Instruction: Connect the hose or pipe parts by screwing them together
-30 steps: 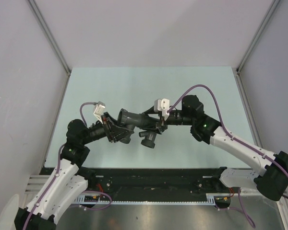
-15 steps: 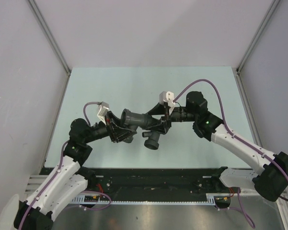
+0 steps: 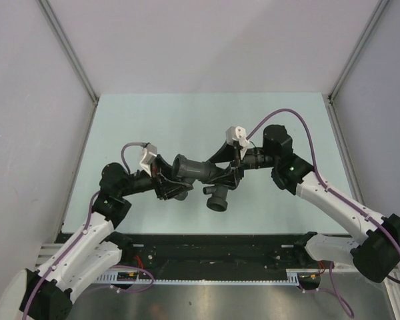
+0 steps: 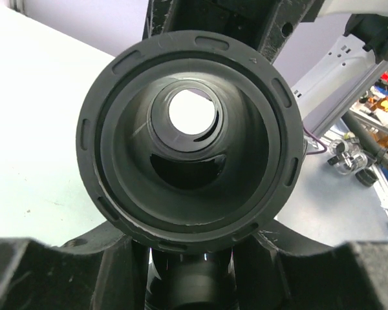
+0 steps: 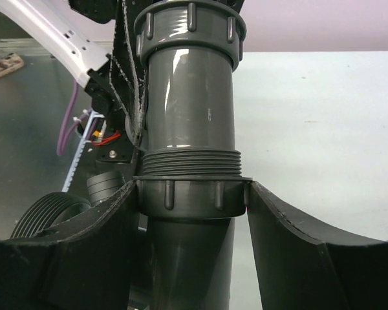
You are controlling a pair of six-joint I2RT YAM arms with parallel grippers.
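The hose or pipe parts hang together above the table between both arms. The straight tube (image 3: 199, 169) points its flared mouth (image 4: 187, 139) into the left wrist camera. Its exposed thread (image 5: 191, 161) meets a ribbed collar (image 5: 191, 194) on the branched fitting, whose round port (image 3: 218, 201) points down toward the near side. My left gripper (image 3: 165, 183) sits under the flared mouth, its fingers (image 4: 58, 271) closed on a dark round part there. My right gripper (image 5: 193, 197) is shut on the ribbed collar, one finger (image 5: 291, 252) on each side.
The pale green table (image 3: 153, 120) is walled by grey panels on the left, the right and at the back. A black rail (image 3: 220, 243) runs along the near edge. Purple cables (image 3: 287, 117) loop off both wrists.
Both arms have carried the joined pipe parts a little to the right and toward the near edge. Both grips look the same.
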